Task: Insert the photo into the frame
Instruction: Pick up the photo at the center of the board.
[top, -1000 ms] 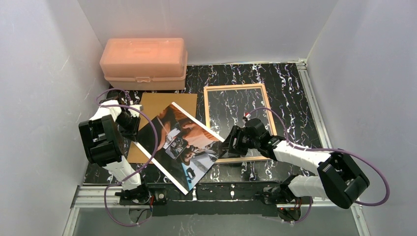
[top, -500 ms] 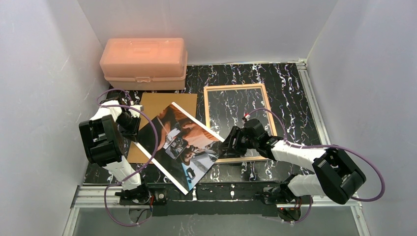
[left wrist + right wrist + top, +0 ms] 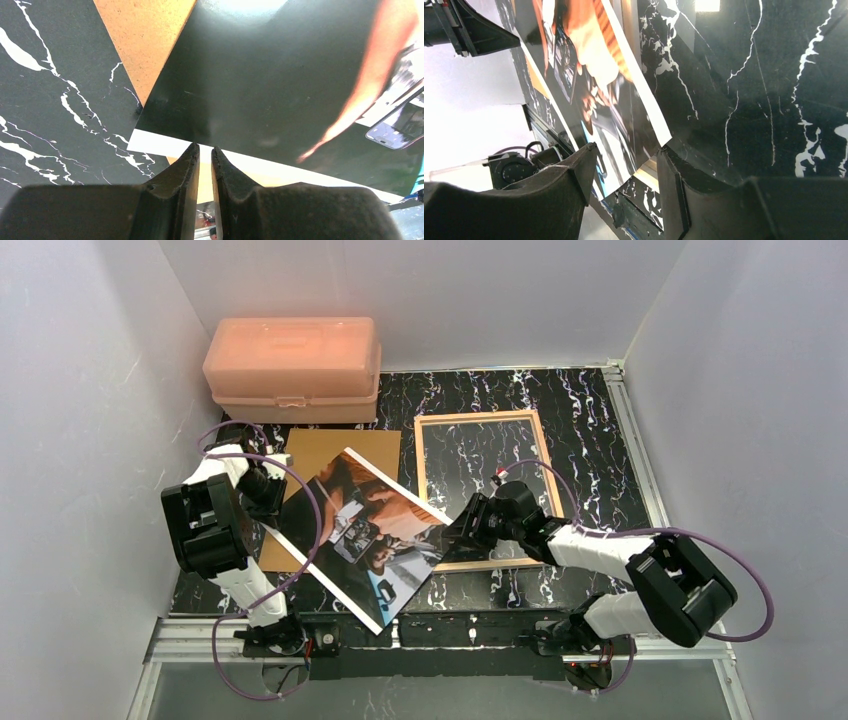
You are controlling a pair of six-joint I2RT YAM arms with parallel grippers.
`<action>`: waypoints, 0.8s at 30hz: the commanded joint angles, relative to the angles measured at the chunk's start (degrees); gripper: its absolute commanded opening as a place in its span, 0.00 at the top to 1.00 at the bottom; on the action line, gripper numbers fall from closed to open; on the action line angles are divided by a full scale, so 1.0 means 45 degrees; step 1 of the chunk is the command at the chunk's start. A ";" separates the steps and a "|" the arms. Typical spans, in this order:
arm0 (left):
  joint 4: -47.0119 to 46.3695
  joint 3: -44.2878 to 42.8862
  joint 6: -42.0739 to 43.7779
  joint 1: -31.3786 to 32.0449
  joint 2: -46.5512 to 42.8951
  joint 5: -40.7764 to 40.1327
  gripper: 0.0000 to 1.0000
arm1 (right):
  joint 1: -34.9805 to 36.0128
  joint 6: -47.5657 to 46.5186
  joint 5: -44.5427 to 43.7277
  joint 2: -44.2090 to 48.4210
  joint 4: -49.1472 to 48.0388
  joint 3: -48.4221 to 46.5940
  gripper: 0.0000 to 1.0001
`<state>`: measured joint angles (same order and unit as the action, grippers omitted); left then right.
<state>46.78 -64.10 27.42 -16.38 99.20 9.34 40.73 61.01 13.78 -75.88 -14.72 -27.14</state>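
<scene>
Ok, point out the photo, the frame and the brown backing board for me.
photo (image 3: 365,535): top view, middle of the printed face.
frame (image 3: 470,455): top view, on the clear pane.
backing board (image 3: 335,448): top view, bare far part.

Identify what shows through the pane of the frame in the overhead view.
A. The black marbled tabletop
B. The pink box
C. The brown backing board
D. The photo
A: the frame lies flat and empty, with only the black marbled table showing through its pane. The photo sits to its left and overlaps the brown backing board in that view.
</scene>
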 commanded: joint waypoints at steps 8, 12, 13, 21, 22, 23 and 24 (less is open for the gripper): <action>0.0231 0.0192 0.0294 0.0066 0.0045 -0.0119 0.88 | -0.0176 0.1413 0.0325 -0.0634 -0.3220 0.1072 0.45; 0.0175 0.0230 0.0312 0.0105 0.0103 -0.0094 0.89 | -0.0174 0.1673 0.0486 -0.0904 -0.3770 0.1122 0.46; 0.0156 0.0246 0.0315 0.0117 0.0104 -0.0098 0.89 | -0.0171 0.1675 0.0472 -0.0892 -0.3778 0.1078 0.47; -0.0053 0.0395 0.0332 0.0174 0.0306 -0.0108 0.89 | -0.0166 0.1831 0.0386 -0.0671 -0.3955 0.0574 0.52; -0.0063 0.0396 0.0332 0.0182 0.0327 -0.0104 0.90 | -0.0172 0.1822 0.0369 -0.0626 -0.3946 0.0504 0.52; -0.0079 0.0413 0.0333 0.0183 0.0364 -0.0104 0.90 | -0.0180 0.1792 0.0348 -0.0583 -0.3913 0.0427 0.52; -0.0105 0.0420 0.0333 0.0183 0.0374 -0.0114 0.90 | -0.0179 0.1751 0.0323 -0.0580 -0.3865 0.0376 0.53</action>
<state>46.24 -62.98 28.25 -15.88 100.20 8.91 40.14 68.84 15.18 -79.96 -29.43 -22.81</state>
